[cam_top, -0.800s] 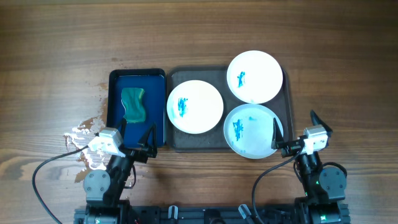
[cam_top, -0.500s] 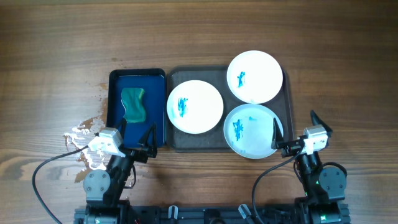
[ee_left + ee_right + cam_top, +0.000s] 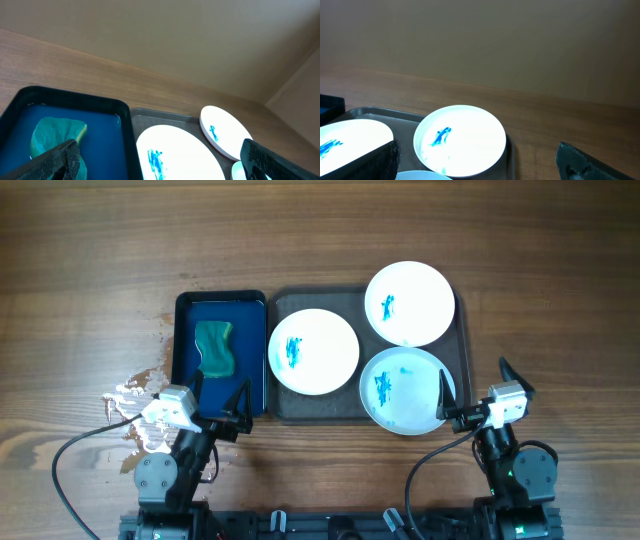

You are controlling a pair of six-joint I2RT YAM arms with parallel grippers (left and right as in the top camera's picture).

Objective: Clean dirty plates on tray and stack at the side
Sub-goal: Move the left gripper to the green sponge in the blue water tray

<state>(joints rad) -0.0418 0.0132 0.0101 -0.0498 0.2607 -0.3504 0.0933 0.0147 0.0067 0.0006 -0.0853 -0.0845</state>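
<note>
Three round white plates with blue smears lie on the dark grey tray (image 3: 370, 412): one at the left (image 3: 313, 351), one at the back right (image 3: 409, 303) overlapping the rim, one at the front right (image 3: 405, 389) with a bluish wash. My left gripper (image 3: 218, 395) is open and empty, near the table's front edge below the blue tray. My right gripper (image 3: 475, 390) is open and empty, beside the front right plate. In the left wrist view the left plate (image 3: 175, 152) and back plate (image 3: 225, 131) show. In the right wrist view the back plate (image 3: 460, 140) shows.
A smaller deep-blue tray (image 3: 258, 350) holding blue water and a green sponge (image 3: 215, 348) stands left of the grey tray; it also shows in the left wrist view (image 3: 107, 140). A wet patch (image 3: 135, 395) lies on the wooden table at the front left.
</note>
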